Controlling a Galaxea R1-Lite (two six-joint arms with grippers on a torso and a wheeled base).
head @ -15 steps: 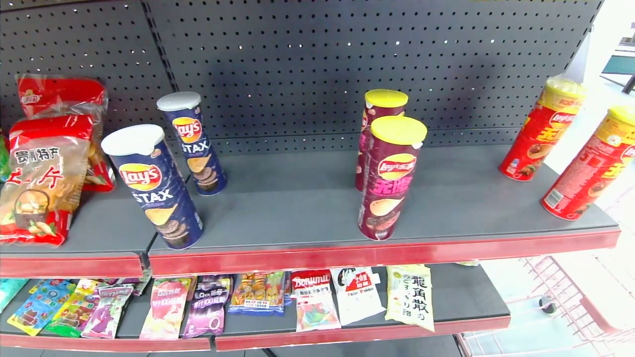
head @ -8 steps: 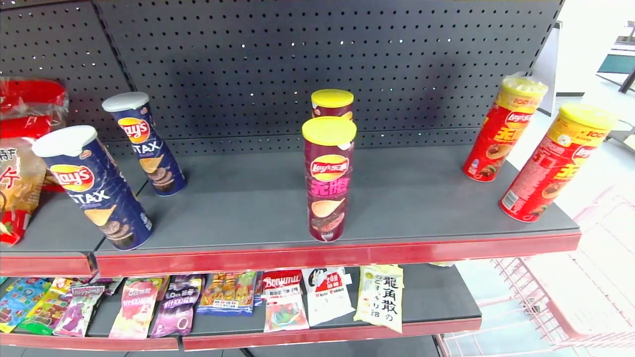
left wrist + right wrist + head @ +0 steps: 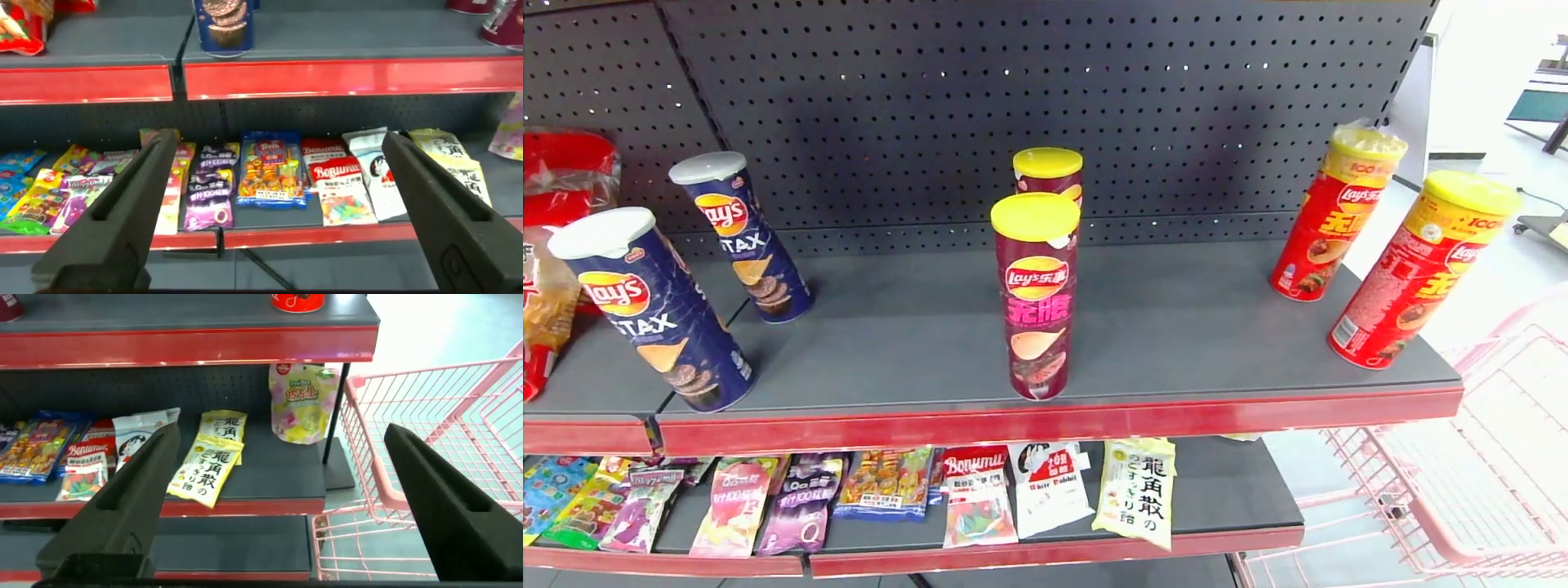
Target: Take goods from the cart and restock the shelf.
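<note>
The grey upper shelf (image 3: pixel 1176 327) carries upright chip cans: two blue ones (image 3: pixel 658 306) on the left, two purple ones (image 3: pixel 1036 294) in the middle and two red ones (image 3: pixel 1421 269) at the right end. The pink wire cart (image 3: pixel 1486 457) stands low on the right, beside the shelf end, and its basket (image 3: pixel 425 457) looks bare where it shows. My left gripper (image 3: pixel 278 139) is open and holds nothing, facing the lower shelf's snack packets (image 3: pixel 265 171). My right gripper (image 3: pixel 282 433) is open too, level with the lower shelf near the cart.
Red and clear snack bags (image 3: pixel 547 269) stand at the upper shelf's far left. Flat candy packets (image 3: pixel 1127 490) line the lower shelf (image 3: pixel 1241 482). A pale green bag (image 3: pixel 304 400) hangs under the upper shelf's right end. Wide bare gaps lie between the can groups.
The whole head picture has slid left, so the camera has turned right and more of the cart shows. Nothing on the shelves has moved.
</note>
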